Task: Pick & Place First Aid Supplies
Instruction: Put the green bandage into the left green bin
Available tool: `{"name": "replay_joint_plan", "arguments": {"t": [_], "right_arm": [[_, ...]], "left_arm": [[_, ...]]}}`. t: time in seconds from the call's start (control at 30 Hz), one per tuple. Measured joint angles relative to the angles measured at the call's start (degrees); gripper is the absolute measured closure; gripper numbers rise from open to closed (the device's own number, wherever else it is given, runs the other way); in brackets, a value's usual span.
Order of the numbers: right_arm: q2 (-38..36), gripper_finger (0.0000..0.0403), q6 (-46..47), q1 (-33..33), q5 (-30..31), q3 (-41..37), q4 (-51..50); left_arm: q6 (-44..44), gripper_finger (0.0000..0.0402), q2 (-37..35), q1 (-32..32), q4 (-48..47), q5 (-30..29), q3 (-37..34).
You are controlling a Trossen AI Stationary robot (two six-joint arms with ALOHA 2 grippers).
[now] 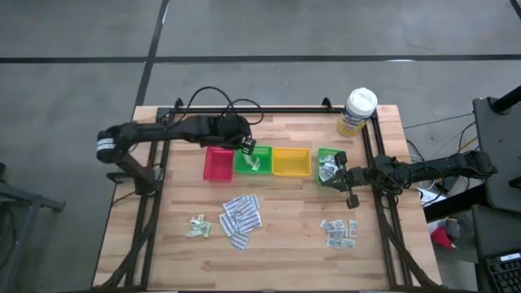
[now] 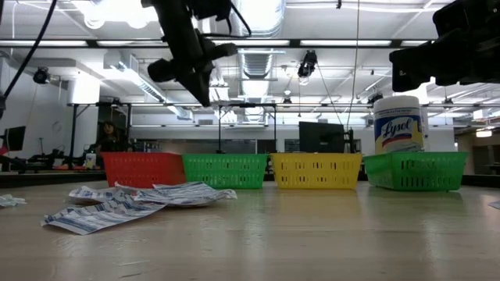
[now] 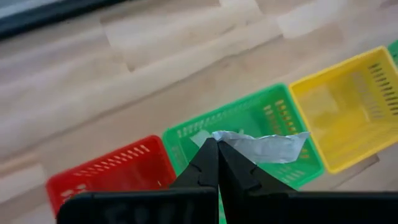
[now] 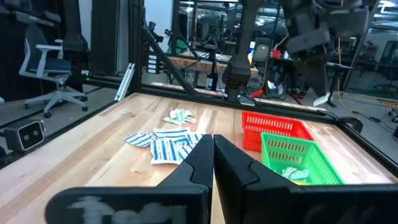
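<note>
1. The wooden table [image 1: 277,244] holds four small trays in a row across its middle: a red tray [image 1: 217,163] on the left, then a green tray [image 1: 253,161], then a yellow tray [image 1: 291,162], then a second green tray [image 1: 329,165] on the right; a white-lidded tub [image 1: 357,111] stands at the far right corner.

2. The first aid supplies are small flat paper packets; they lie in three heaps on the near half of the table: long white printed strips [image 1: 242,218] in the middle, pale green sachets [image 1: 198,226] to the left of them, and small grey-white squares [image 1: 339,232] near the right; a few already lie inside both green trays.

3. The left gripper [image 3: 217,144] hangs over the first green tray; its fingers are pinched tight on one pale sachet [image 3: 264,146], which sticks out sideways from the tips.

4. The right gripper [image 4: 213,138] hangs by the second green tray with its fingers pressed together; I see nothing in it.

5. I think the packets are very light, thin and bendy; they may slide on the wood and stick to each other in a heap; they likely won't break, but could crumple.

6. A good place to grab one is likely a loose edge or corner that pokes out of the heap; pinching there should lift one packet and not many.
</note>
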Motion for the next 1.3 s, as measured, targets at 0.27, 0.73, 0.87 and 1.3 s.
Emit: {"name": "replay_joint_plan", "arguments": {"t": [0.27, 0.73, 0.87, 1.3], "right_arm": [[0.03, 0.0394, 0.00, 0.01, 0.00, 0.00, 0.00], [0.04, 0.0394, 0.00, 0.00, -0.02, 0.00, -0.02], [0.04, 0.0394, -0.01, 0.01, -0.04, 0.00, -0.05], [0.04, 0.0394, -0.02, 0.00, -0.04, 0.00, -0.05]], "left_arm": [[-0.45, 0.0402, 5.60, 3.61, -0.57, 10.34, 1.75], [-0.75, 0.0402, 14.76, 6.77, -2.66, 19.89, 6.51], [-0.30, 0.0402, 16.99, 6.74, -5.51, 20.11, 8.97], [-1.61, 0.0402, 18.30, 6.54, -7.13, 18.93, 9.79]]}}
